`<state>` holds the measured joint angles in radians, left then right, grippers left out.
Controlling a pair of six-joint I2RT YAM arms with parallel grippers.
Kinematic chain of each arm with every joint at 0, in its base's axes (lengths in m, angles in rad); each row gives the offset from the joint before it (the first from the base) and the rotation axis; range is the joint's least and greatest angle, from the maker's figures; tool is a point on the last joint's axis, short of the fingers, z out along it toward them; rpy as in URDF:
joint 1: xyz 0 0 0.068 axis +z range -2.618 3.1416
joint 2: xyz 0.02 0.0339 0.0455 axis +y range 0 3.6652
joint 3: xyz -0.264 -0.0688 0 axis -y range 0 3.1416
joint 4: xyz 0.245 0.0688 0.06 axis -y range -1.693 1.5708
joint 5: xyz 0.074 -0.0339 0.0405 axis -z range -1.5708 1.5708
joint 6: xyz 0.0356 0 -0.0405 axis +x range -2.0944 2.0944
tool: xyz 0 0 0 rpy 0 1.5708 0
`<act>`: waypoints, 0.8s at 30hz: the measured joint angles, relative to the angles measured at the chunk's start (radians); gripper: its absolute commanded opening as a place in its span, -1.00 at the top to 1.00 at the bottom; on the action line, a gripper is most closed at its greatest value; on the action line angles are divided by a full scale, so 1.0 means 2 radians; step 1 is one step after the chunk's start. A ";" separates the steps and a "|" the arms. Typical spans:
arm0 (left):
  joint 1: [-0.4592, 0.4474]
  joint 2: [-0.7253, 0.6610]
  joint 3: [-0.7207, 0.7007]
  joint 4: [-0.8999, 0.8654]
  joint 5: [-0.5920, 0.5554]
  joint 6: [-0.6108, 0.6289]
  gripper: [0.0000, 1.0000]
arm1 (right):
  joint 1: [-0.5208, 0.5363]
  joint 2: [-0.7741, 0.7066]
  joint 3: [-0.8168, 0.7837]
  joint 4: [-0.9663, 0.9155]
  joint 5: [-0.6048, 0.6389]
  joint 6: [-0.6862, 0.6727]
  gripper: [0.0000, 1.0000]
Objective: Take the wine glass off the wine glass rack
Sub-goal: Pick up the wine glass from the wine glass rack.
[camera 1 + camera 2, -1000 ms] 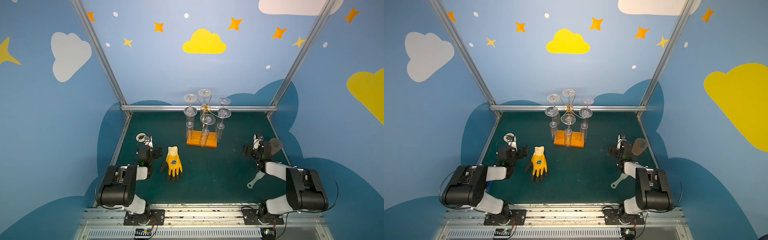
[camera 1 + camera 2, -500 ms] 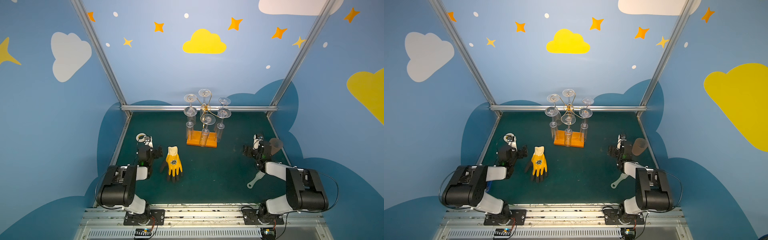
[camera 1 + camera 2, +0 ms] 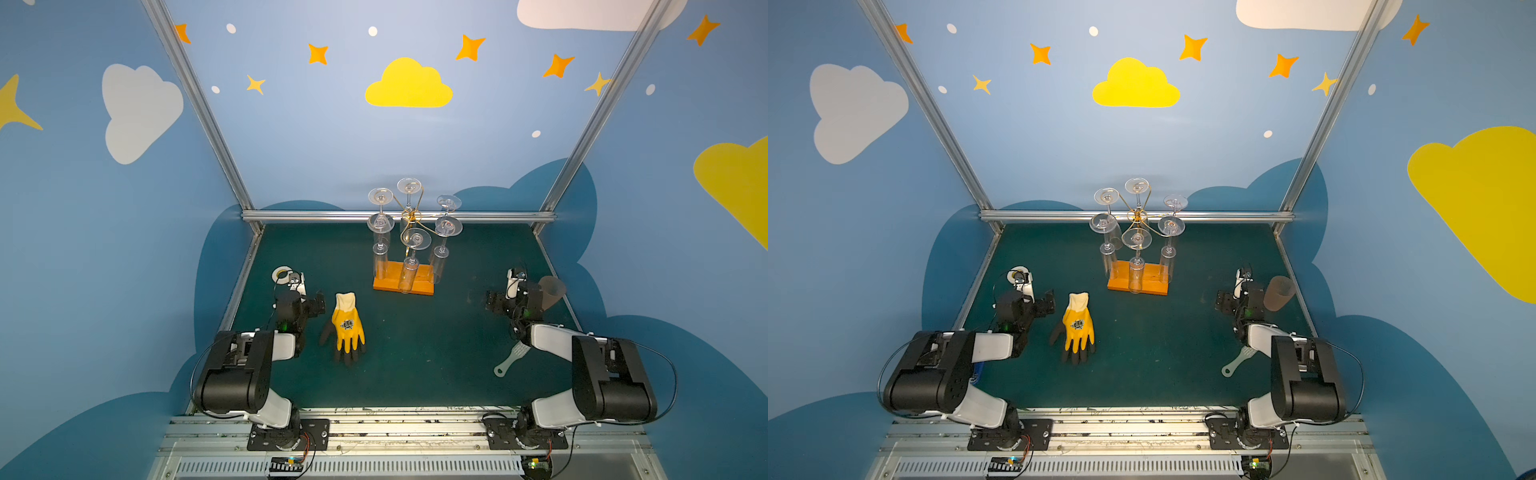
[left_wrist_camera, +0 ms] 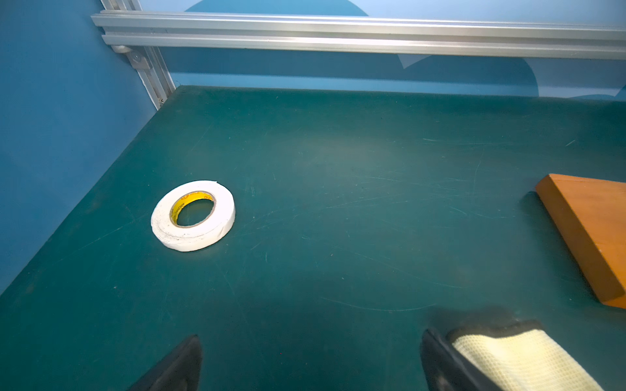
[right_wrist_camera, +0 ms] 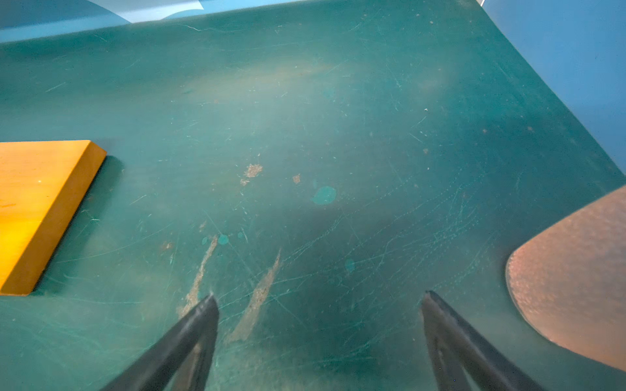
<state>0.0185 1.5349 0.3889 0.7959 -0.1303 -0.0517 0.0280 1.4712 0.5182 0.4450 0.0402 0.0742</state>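
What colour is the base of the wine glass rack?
Orange wood; the base shows best in the right wrist view.

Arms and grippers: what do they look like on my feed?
Left arm and right arm: bulky black motor housings joined by white links, a thin black cable looping off each. Left gripper and right gripper have dark, tapered, pointed fingers.

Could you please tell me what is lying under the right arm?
A pale utensil lies on the green table: its holed handle and part of a slotted head show. The right arm covers the rest.
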 measured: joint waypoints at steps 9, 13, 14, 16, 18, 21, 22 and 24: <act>-0.004 -0.143 0.022 -0.140 -0.010 -0.020 -0.99 | 0.004 -0.043 0.067 -0.119 -0.021 -0.005 -0.83; -0.004 -0.290 0.056 -0.226 -0.006 -0.050 -0.99 | 0.016 -0.122 0.133 -0.192 -0.038 -0.002 -0.83; -0.004 -0.320 0.063 -0.246 -0.001 -0.057 -0.99 | 0.018 -0.142 0.142 -0.202 -0.043 0.001 -0.83; -0.004 -0.373 0.083 -0.295 0.014 -0.074 -0.99 | 0.022 -0.180 0.155 -0.222 -0.049 0.016 -0.83; -0.004 -0.400 0.109 -0.342 0.038 -0.089 -0.98 | 0.023 -0.209 0.168 -0.252 -0.055 0.034 -0.83; -0.004 -0.405 0.163 -0.408 0.090 -0.117 -0.98 | 0.023 -0.233 0.200 -0.307 -0.064 0.059 -0.83; -0.004 -0.400 0.181 -0.426 0.110 -0.128 -0.99 | 0.023 -0.236 0.214 -0.324 -0.068 0.066 -0.83; -0.004 -0.386 0.213 -0.455 0.156 -0.152 -0.98 | 0.022 -0.238 0.244 -0.357 -0.088 0.083 -0.84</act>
<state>0.0097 0.7635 0.8158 -0.1150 0.1810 -0.3557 0.0723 0.9958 1.0065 -0.2684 -0.1349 0.2398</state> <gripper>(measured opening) 0.993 0.917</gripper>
